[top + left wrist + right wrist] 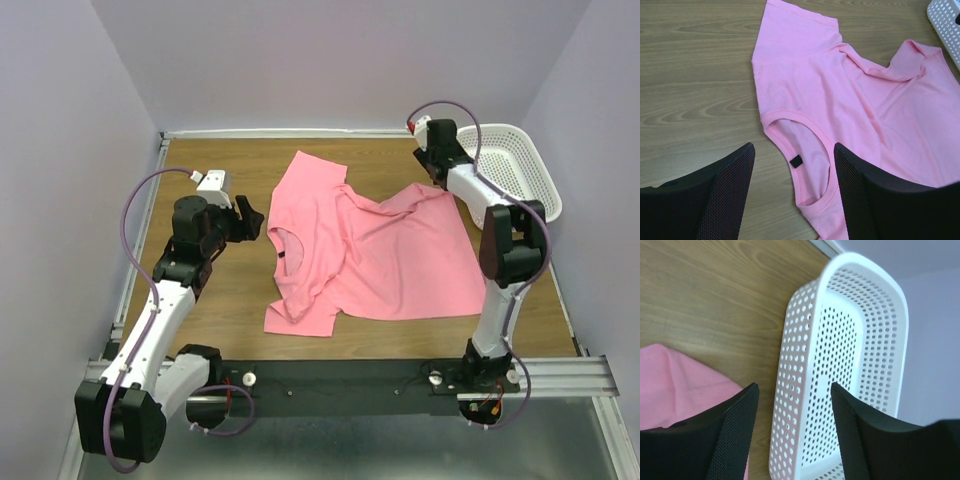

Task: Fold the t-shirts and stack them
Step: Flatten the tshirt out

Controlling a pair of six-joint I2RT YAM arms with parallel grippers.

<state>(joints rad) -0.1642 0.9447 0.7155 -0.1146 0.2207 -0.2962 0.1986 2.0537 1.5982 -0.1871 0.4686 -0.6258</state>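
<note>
The left pincer (pixel 249 222) is hanging wide open with nothing between its jaws, hovering over the wooden table (pixel 215 300) just beside the collar of the salmon-pink t-shirt (pixel 370 250). In its own wrist view the two black fingers (pixel 730 195) are standing well apart, framing the round neckline and a small black label (pixel 796 161) inside it, without touching the cloth (pixel 840 100). The right pincer (pixel 438 175) is also gaping, gripping nothing: its wrist view is showing bare table (pixel 715 290) and the white perforated basket (pixel 850 365) through the gap between the fingers (pixel 735 435), while a pink edge of the t-shirt (pixel 680 380) is lying low at the left, partly under one finger. Whether that finger is touching the cloth cannot be told. From above, this pincer is pointing down at the far right corner of the t-shirt, close to the basket (pixel 545 195), which is sitting at the far right corner of the table. The t-shirt is lying unfolded across the middle of the table, between the two arms, its neck facing the left arm and its hem facing the right. One sleeve is reaching toward the far edge, the other toward the near edge, and the cloth is bunching into raised folds near the right pincer.
</note>
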